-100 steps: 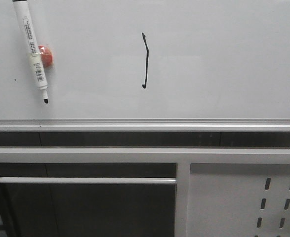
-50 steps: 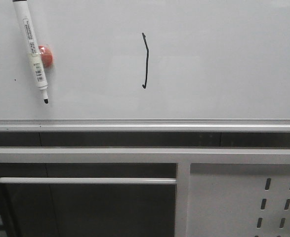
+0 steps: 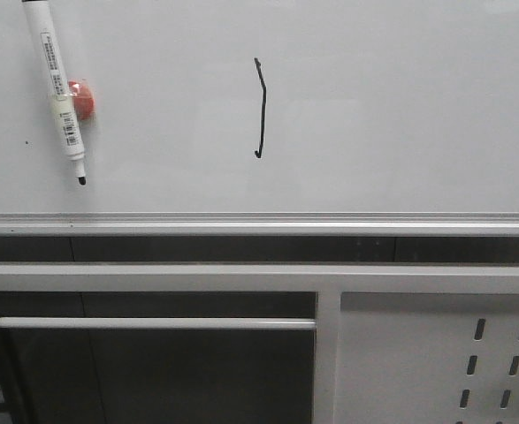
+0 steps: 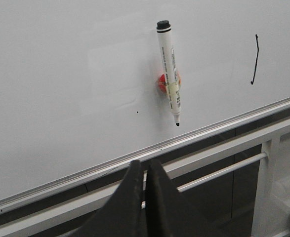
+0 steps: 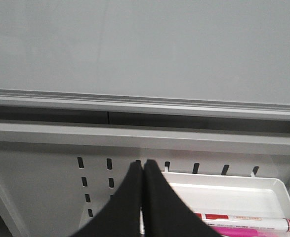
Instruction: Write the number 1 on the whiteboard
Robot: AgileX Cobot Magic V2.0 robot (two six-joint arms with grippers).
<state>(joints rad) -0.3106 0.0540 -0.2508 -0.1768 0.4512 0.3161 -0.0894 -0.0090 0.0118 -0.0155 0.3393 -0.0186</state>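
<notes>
The whiteboard (image 3: 400, 106) fills the upper front view, with a silver frame edge along its foot. The number 1 (image 3: 261, 108) is a thin black bent stroke near the board's middle; it also shows in the left wrist view (image 4: 255, 59). A white marker (image 3: 56, 88) with its black tip down hangs on the board at the left, over a red magnet (image 3: 82, 99); both show in the left wrist view too (image 4: 169, 74). My left gripper (image 4: 145, 165) is shut and empty, below the board's edge. My right gripper (image 5: 144, 164) is shut and empty, before a slotted panel. The whiteboard shows above it (image 5: 145, 44).
A white metal panel with oval slots (image 3: 418, 371) stands below the board at the right. A white tray (image 5: 243, 197) on it holds a red marker (image 5: 243, 222) and a pink one. A horizontal white rail (image 3: 153, 323) runs below the board at the left.
</notes>
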